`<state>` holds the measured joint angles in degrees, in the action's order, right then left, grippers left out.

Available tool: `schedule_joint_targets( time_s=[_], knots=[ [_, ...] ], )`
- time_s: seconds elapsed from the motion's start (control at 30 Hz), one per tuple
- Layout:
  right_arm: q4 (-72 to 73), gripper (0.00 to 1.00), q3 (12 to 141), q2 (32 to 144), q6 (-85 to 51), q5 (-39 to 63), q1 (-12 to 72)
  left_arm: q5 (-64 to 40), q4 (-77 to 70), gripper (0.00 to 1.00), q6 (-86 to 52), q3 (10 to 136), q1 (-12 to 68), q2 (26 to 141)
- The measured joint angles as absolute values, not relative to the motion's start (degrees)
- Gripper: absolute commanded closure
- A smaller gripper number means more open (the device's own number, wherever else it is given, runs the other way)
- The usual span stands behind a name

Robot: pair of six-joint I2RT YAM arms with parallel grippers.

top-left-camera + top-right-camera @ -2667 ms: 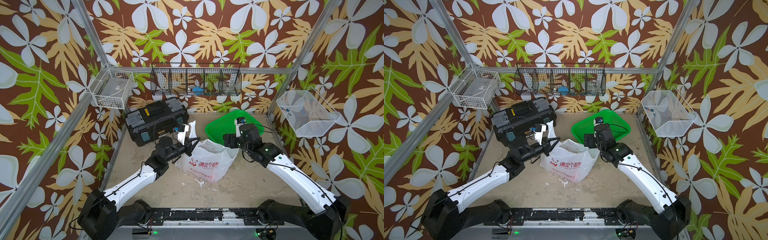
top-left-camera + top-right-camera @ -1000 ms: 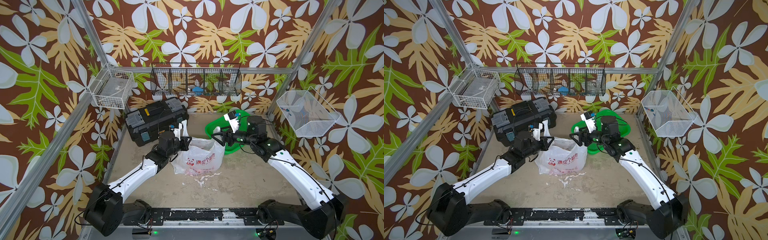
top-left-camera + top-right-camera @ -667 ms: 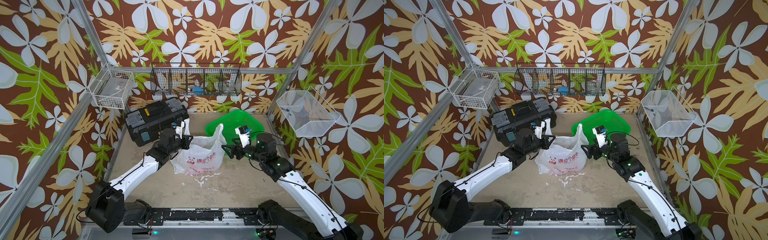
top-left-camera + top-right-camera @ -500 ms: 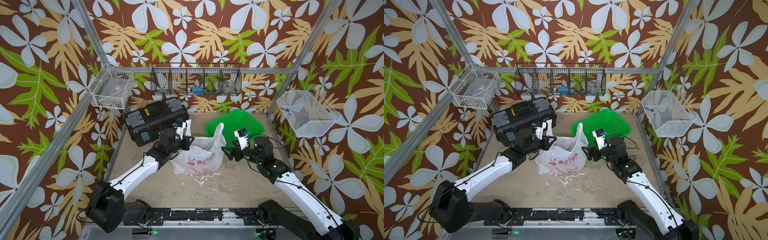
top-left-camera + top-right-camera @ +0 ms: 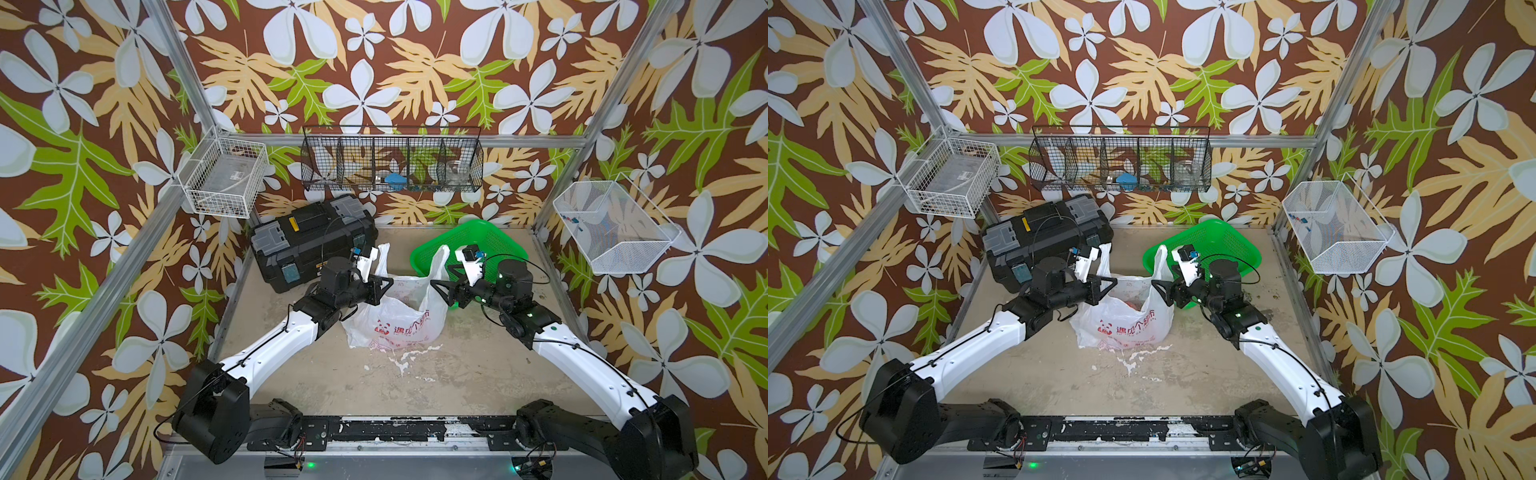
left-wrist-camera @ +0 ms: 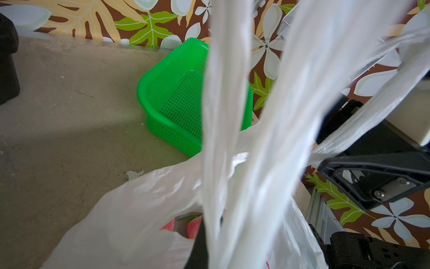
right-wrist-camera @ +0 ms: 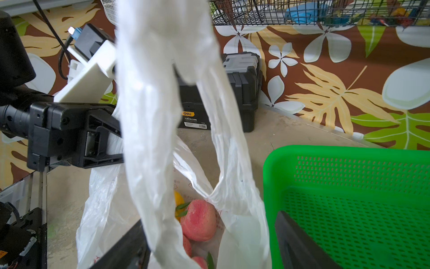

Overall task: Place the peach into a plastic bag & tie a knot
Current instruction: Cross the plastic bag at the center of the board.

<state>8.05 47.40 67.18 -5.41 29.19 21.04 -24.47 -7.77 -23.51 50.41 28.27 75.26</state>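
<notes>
The plastic bag (image 5: 395,326) (image 5: 1125,326) stands on the floor between my arms, both handles up and apart; a knot is not in view. A peach (image 7: 197,220) (image 6: 194,229) lies inside with other fruit. My left gripper (image 5: 384,286) (image 5: 1106,286) (image 6: 214,242) is shut on the bag's left handle (image 5: 382,257). My right gripper (image 5: 436,289) (image 5: 1158,289) (image 7: 209,251) is open at the bag's right side. Its fingers (image 7: 297,242) stand wide on either side of the right handle (image 5: 438,262) (image 7: 151,139).
A green basket (image 5: 486,239) (image 5: 1225,241) (image 7: 349,198) sits right behind my right gripper. A black toolbox (image 5: 307,237) (image 5: 1042,232) stands at the back left. Wire baskets (image 5: 390,164) (image 5: 611,226) hang on the walls. White flecks (image 5: 399,361) lie in front of the bag.
My right gripper moved in at about the same height toward the bag's right handle. The left gripper kept its hold and moved lower.
</notes>
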Motion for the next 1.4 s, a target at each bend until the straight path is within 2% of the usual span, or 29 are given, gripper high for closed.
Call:
schedule_joint_targets(
  time_s=[0.2, 0.33, 0.53, 0.67, 0.77, 0.87, 1.03, 1.3, 1.4],
  knots=[
    [9.4, 0.36, 48.4, 71.0, -4.3, 30.0, 21.0, -24.7, -7.7, 1.0, -23.3, 50.4, 28.3, 75.3],
    [10.0, 0.35, 48.3, 71.4, -4.3, 30.5, 20.8, -24.7, -7.5, 1.0, -23.2, 50.4, 28.3, 75.3],
    [11.8, 0.26, 47.8, 72.4, -5.7, 31.1, 19.5, -24.6, -7.2, 1.0, -22.8, 50.4, 28.2, 75.0],
    [12.4, 0.25, 47.8, 73.4, -6.8, 31.2, 18.4, -24.6, -7.1, 1.0, -22.5, 50.4, 28.2, 74.9],
    [13.5, 0.29, 47.7, 73.9, -7.8, 32.3, 18.2, -24.6, -7.1, 1.0, -22.5, 50.4, 28.2, 74.9],
    [15.3, 0.38, 47.5, 74.5, -9.0, 34.5, 18.3, -24.7, -7.1, 1.0, -22.5, 50.5, 28.2, 74.9],
    [18.3, 0.67, 46.8, 75.3, -11.0, 36.5, 18.3, -24.7, -7.0, 1.0, -22.5, 50.8, 28.2, 74.9],
    [21.3, 0.98, 45.0, 75.1, -13.5, 37.3, 18.1, -24.7, -6.1, 1.0, -22.5, 52.0, 28.2, 74.9],
    [21.1, 1.0, 44.7, 73.7, -13.6, 37.1, 18.3, -24.6, -4.5, 1.0, -22.5, 53.6, 28.2, 75.0]
  ],
)
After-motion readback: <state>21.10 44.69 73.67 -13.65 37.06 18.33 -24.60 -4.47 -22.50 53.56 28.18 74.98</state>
